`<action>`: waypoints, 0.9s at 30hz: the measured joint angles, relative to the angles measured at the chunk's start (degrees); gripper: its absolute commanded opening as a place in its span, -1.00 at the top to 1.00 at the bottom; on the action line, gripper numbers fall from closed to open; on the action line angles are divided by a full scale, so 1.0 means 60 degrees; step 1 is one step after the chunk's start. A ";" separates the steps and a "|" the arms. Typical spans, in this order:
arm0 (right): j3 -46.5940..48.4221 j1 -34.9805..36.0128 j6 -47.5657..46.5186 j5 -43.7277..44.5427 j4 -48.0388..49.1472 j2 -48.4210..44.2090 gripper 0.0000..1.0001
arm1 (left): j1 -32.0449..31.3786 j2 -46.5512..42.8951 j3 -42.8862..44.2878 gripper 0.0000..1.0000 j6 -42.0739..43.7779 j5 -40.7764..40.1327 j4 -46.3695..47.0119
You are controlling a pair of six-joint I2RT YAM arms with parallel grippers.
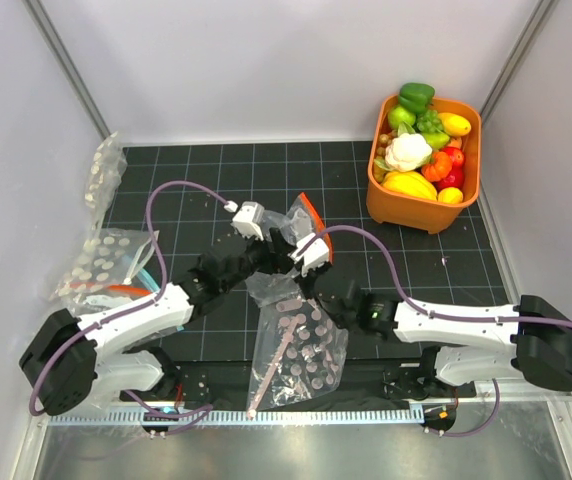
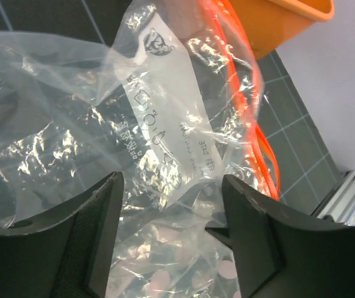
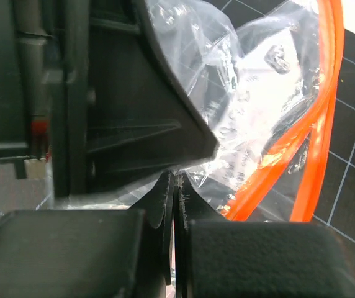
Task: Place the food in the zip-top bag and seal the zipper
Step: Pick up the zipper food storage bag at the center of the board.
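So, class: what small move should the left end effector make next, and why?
Probably close the left end effector: its open jaws straddle film of the zip-top bag, while the right end effector pinches it beside the zipper.

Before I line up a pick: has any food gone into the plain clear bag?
No: the zip-top bag shows only empty clear film, while the cauliflower and green pepper sit in the orange bin.

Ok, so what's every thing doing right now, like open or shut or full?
zip-top bag: held up, empty.
zipper: looks unsealed.
right gripper: shut on the zip-top bag.
left gripper: open, bag film between its fingers.
food: piled in the orange basket.
pink-dotted bag: lying flat, empty.
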 measured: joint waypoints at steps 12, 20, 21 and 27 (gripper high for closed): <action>-0.0160 0.0197 -0.0255 -0.0251 0.0484 -0.0062 -0.25 | -0.0098 0.0102 0.0084 0.99 0.0248 0.0146 0.0295; -0.0907 0.0215 -0.0113 0.0182 0.0831 -0.1402 -0.37 | -0.0098 0.0098 0.0084 1.00 0.0612 -0.0634 -0.0069; -0.0991 0.0211 -0.0076 0.0346 0.0889 -0.1650 -0.37 | -0.0098 0.0098 0.0087 1.00 0.0656 -0.0659 -0.0113; -0.1173 -0.1494 0.1147 0.0328 0.0619 -0.2612 -0.28 | -0.0098 0.0098 0.0087 1.00 0.0710 -0.0765 -0.0222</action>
